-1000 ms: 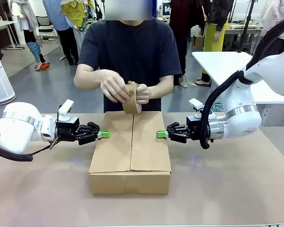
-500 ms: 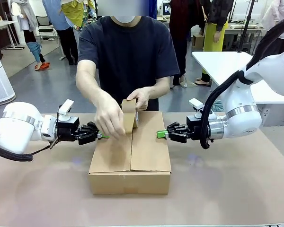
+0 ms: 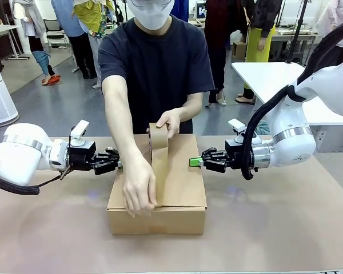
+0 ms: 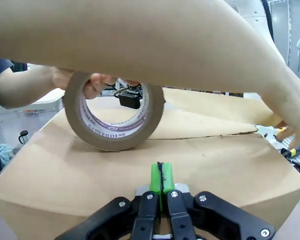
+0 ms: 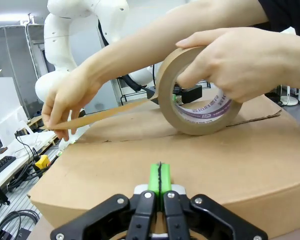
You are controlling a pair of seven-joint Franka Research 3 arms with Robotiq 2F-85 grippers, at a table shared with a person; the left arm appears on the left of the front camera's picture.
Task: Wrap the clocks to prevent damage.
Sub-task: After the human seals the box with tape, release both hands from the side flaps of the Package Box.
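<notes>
A closed cardboard box [image 3: 183, 188] lies in the middle of the table; the clocks are out of view. A person holds a brown tape roll [image 3: 158, 132] at the box's far edge and pulls a tape strip [image 3: 160, 171] along the top seam, the other hand [image 3: 138, 194] at the near edge. My left gripper [image 3: 121, 162] is shut, its green pads against the box's left side. My right gripper [image 3: 194, 162] is shut against the right side. In the wrist views the left gripper [image 4: 161, 177] and right gripper [image 5: 160, 177] press the box [image 4: 215, 165] with the tape roll [image 5: 210, 114] above.
The brown tabletop [image 3: 274, 228] has free room to the front and on both sides of the box. A white table [image 3: 263, 74] stands at the back right, and other people stand in the room beyond.
The person's hand has drawn the tape from the roll at the far edge down the seam to the box's near edge. Both grippers have stayed put.
</notes>
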